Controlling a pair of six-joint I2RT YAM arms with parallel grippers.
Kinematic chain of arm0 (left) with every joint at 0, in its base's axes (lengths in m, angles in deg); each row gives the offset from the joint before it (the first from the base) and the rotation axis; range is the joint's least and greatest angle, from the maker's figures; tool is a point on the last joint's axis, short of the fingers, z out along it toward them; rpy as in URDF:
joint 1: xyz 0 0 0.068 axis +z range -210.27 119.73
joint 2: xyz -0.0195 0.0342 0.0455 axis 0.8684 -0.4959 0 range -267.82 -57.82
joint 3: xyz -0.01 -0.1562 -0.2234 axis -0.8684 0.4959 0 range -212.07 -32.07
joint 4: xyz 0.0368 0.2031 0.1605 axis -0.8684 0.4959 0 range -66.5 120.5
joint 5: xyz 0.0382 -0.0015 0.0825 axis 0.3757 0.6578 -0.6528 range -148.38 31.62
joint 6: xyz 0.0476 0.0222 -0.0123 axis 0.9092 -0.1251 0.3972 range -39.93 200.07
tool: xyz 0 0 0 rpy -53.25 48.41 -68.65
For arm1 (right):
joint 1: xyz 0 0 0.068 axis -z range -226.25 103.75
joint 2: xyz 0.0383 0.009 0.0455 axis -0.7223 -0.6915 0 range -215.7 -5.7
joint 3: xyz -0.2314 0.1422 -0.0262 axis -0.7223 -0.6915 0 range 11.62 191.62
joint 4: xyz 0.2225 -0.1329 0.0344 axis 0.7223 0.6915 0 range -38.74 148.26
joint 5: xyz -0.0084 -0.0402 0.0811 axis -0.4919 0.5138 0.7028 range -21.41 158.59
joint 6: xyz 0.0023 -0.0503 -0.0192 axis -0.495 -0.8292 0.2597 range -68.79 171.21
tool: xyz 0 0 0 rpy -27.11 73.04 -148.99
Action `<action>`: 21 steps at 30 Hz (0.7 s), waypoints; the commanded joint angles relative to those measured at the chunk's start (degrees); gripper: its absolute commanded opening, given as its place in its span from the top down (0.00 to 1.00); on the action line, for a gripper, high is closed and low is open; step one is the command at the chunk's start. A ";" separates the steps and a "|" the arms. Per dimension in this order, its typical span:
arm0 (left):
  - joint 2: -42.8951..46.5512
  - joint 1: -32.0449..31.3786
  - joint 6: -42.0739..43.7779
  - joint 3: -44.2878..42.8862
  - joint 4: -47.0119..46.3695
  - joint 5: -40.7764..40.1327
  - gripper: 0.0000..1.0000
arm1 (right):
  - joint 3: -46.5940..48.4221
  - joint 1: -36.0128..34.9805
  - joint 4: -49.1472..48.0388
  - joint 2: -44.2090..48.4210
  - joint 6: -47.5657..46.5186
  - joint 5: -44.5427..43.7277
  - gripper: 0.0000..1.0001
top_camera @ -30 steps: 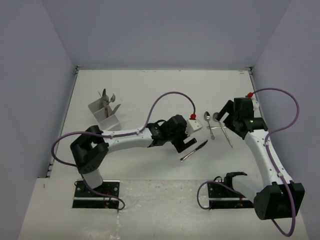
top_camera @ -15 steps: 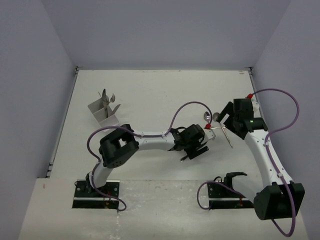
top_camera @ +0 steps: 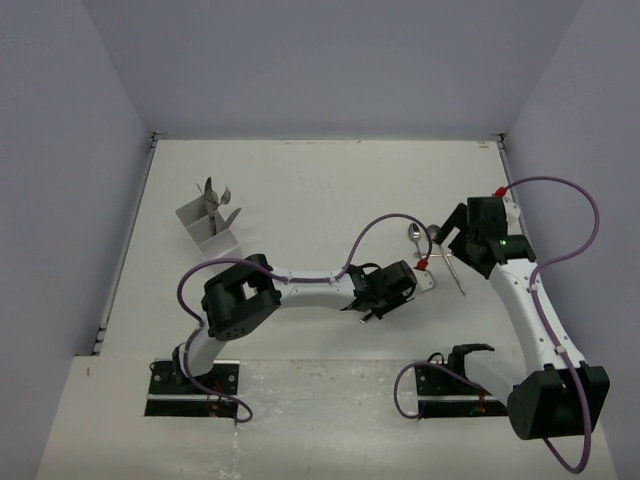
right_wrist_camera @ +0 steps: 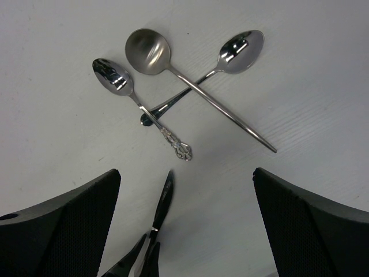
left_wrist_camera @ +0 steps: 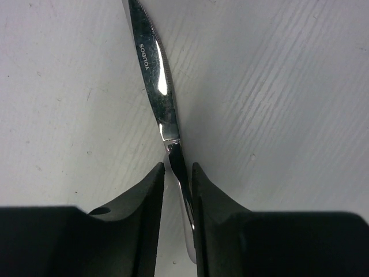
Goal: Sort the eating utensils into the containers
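Where the left claw (left_wrist_camera: 179,179) is lowered to the surface (left_wrist_camera: 277,86), its two fingers (left_wrist_camera: 144,219) are being drawn in on either side of the knife (left_wrist_camera: 158,92). The knife is therefore judged about to be grasped at the neck, where blade meets handle, though it lies flat and is not yet lifted. Its long axis is laid almost straight ahead of the claw: the blade runs forward, leaning a little to one side, and the handle's end is tucked back between the fingers. The grip is thus being taken across the narrow width, as a clean lift requires.

Just beyond the blade's tip, three spoons (right_wrist_camera: 147,51) are crossed in a small heap. Above them the right claw (right_wrist_camera: 185,172) is held with its fingers spread wide and nothing between them.

Far behind the left claw, back past the arm's elbow, the grey containers (top_camera: 208,232) are set, with a few utensils (top_camera: 212,193) already stood in them. The left arm is judged the nearer to that holder, so the carry is expected to swing backward, away from the spoons.
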 commanded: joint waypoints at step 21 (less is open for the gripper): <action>17.49 7.11 -1.63 11.09 -7.39 -1.64 1.00 | -0.48 0.21 -2.73 4.37 -2.05 -1.80 0.01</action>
